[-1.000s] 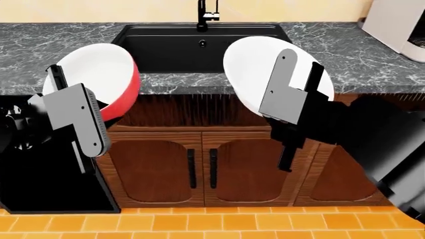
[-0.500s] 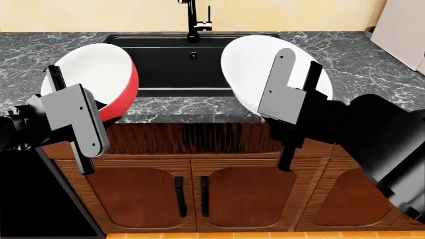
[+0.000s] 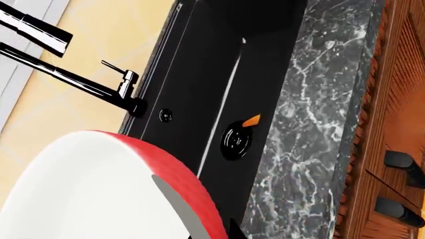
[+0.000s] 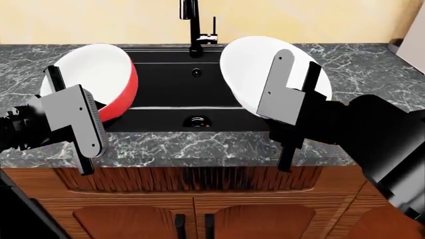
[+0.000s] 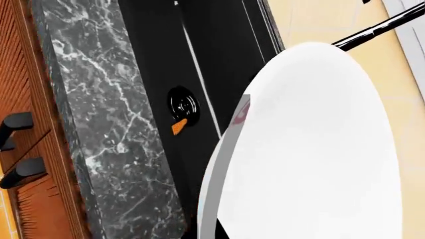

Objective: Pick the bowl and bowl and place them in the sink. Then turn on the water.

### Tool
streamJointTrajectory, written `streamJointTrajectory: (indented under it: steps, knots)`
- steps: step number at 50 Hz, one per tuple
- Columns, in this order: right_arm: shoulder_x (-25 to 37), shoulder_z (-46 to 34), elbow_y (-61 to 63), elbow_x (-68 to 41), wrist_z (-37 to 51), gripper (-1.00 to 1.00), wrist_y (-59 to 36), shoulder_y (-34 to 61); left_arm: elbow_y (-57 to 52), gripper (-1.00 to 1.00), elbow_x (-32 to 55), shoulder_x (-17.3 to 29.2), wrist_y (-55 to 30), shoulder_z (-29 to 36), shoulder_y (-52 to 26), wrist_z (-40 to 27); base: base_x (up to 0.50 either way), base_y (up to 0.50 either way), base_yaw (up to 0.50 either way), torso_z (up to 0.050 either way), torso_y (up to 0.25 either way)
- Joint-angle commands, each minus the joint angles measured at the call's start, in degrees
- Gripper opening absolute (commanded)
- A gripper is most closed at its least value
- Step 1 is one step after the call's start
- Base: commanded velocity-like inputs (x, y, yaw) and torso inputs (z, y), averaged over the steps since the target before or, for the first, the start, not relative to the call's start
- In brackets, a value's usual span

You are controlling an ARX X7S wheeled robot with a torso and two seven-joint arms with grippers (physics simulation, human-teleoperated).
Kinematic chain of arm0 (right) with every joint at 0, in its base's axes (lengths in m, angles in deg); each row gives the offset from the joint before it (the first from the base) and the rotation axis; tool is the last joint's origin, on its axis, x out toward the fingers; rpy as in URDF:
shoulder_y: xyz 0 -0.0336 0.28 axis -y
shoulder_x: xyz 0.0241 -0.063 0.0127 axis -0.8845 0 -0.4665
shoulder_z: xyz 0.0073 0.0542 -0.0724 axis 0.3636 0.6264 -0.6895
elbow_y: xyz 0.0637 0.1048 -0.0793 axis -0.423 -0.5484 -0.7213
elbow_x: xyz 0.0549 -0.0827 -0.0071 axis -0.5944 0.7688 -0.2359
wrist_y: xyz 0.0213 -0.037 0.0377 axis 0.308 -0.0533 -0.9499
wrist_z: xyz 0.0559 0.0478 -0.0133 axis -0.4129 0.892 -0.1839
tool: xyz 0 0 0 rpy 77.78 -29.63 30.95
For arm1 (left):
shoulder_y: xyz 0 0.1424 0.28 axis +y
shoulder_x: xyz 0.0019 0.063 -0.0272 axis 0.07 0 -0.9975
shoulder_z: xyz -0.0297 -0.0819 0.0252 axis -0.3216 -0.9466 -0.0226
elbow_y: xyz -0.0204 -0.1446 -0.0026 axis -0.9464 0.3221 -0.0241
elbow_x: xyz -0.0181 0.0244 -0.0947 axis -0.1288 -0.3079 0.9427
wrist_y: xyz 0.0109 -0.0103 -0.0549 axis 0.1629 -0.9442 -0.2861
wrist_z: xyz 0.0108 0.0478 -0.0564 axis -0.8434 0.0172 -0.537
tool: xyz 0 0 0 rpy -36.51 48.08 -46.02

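My left gripper [image 4: 69,84] is shut on the rim of the red bowl [image 4: 93,74], which is white inside and tilted, held over the left edge of the sink [image 4: 166,94]. In the left wrist view the red bowl [image 3: 99,189] fills the near corner, with a grey finger [image 3: 174,199] inside its rim. My right gripper [image 4: 299,62] is shut on the all-white bowl [image 4: 256,69], held steeply tilted above the sink's right side. That bowl [image 5: 312,149] hides much of the right wrist view. The black basin shows its round drain [image 4: 197,121], and the tall black tap [image 4: 192,25] stands behind it.
Grey marble counter [image 4: 199,147] surrounds the sink on all sides. Brown wooden cabinet doors [image 4: 259,221] with black handles sit below the counter's front edge. A yellow tiled wall [image 4: 299,20] rises behind the tap. My dark right arm [image 4: 378,134] covers the counter's right front.
The head view has closed in on the counter: the sink sits lower and nearer, its drain now shows, and the floor has left the view. Both bowls stay gripped as before.
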Motion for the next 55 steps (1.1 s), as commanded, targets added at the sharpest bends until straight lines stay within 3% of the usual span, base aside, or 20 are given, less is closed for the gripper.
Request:
streamJointTrajectory:
  steps: [1,19,55]
  knots:
    - [0.09,0.16,0.05,1.11,0.3,-1.0,0.44,0.04,0.13,-1.0,-0.73,0.01,0.91,-0.61,-0.52,-0.91,-0.44,-0.2,0.0,0.0,0.0]
    - [0.72,0.57,0.28,0.94,0.85,-1.0,0.44,-0.61,0.0,-1.0,-0.98,-0.23,0.68,-0.33,-0.71,-0.72,-0.09,-0.24,0.0,0.001,0.002]
    - [0.63,0.77,0.29,0.57,1.05,-1.0,-0.09,-0.73,0.02,-1.0,-1.02,-0.23,0.82,-0.3,-0.69,-0.6,-0.08,0.0,0.0,0.0,0.001]
